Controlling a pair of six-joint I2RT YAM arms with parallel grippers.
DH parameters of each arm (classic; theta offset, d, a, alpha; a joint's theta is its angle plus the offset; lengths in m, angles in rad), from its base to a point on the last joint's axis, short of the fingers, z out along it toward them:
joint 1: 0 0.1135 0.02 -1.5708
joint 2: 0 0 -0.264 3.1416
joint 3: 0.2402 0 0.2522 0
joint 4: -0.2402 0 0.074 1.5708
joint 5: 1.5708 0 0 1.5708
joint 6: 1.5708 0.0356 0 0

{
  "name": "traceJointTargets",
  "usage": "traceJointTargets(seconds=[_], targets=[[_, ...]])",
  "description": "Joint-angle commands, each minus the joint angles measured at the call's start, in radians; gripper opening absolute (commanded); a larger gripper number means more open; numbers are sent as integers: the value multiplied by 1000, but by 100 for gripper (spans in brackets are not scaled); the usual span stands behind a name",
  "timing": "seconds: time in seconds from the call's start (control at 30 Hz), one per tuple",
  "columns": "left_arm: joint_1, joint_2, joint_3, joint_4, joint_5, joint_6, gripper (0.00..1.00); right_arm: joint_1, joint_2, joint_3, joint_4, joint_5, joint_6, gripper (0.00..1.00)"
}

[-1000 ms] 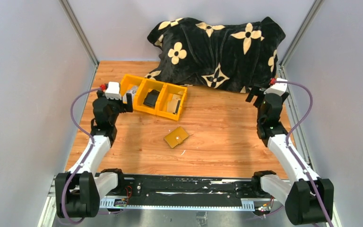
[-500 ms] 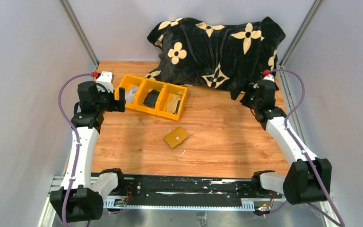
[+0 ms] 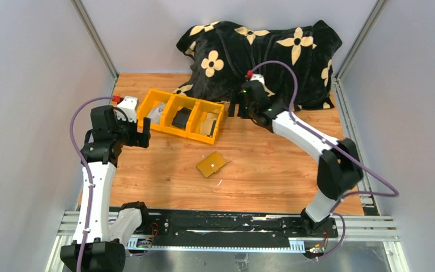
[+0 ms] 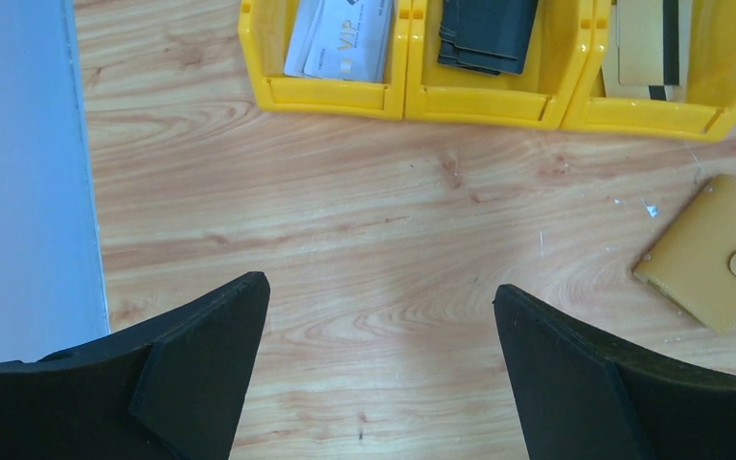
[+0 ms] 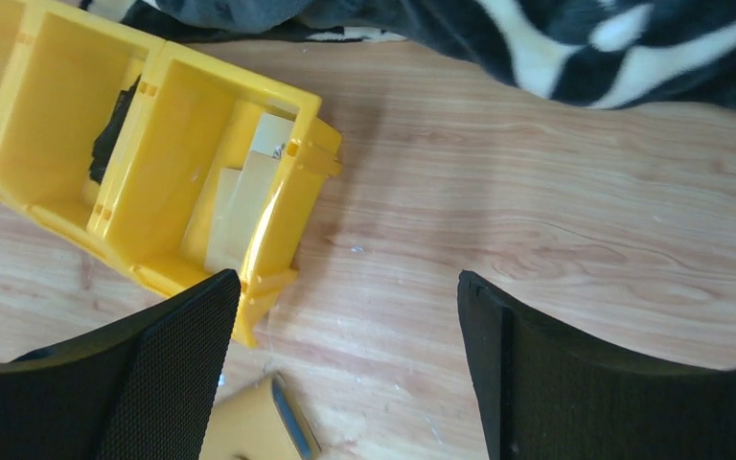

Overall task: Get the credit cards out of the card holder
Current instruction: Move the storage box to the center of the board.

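Observation:
The card holder (image 3: 211,164) is a mustard-yellow wallet lying shut, tab snapped, on the wooden table. It shows at the right in the left wrist view (image 4: 714,251) and at the bottom in the right wrist view (image 5: 244,426), with a grey edge along its side. Pale credit cards (image 3: 157,111) lie in the left compartment of the yellow bin, also in the left wrist view (image 4: 340,38). My left gripper (image 3: 141,131) (image 4: 380,316) is open and empty, left of the wallet. My right gripper (image 3: 235,107) (image 5: 345,307) is open and empty, by the bin's right end.
The yellow three-compartment bin (image 3: 188,134) (image 4: 398,96) (image 5: 240,81) holds a stack of black cards (image 3: 180,117) (image 4: 487,34) in the middle and tan cards (image 3: 208,123) (image 4: 642,48) on the right. A black flowered blanket (image 3: 260,51) (image 5: 537,38) fills the back. Grey walls stand at both sides.
My right arm has swung from the table's right edge far left to the bin's right end. My left arm has straightened up and shifted slightly left. The wallet has not moved.

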State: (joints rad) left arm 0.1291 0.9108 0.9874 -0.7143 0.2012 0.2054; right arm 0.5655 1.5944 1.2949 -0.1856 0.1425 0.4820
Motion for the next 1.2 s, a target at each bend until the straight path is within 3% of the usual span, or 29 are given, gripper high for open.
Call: traceJointTargets(seconds=[0.0, 0.27, 0.43, 0.53, 0.6, 0.87, 1.07, 1.17], targets=[[7, -16, 9, -60, 47, 46, 100, 88, 174, 152, -100, 103, 6, 85], [7, -23, 37, -126, 80, 80, 100, 163, 413, 374, -168, 172, 30, 79], [7, -40, 35, -142, 91, 96, 100, 164, 477, 402, -175, 209, 47, 75], [7, -44, 33, -146, 112, 94, 100, 164, 505, 413, -171, 228, 33, 69], [7, -42, 37, -150, 123, 96, 100, 163, 511, 411, -172, 237, 18, 60], [7, -21, 50, -167, 135, 111, 100, 144, 344, 194, -122, 335, 56, 28], [7, -22, 54, -186, 163, 125, 100, 103, 203, 37, -71, 397, 62, 15], [7, -30, 55, -195, 164, 143, 100, 69, 141, -32, -45, 401, 35, 14]])
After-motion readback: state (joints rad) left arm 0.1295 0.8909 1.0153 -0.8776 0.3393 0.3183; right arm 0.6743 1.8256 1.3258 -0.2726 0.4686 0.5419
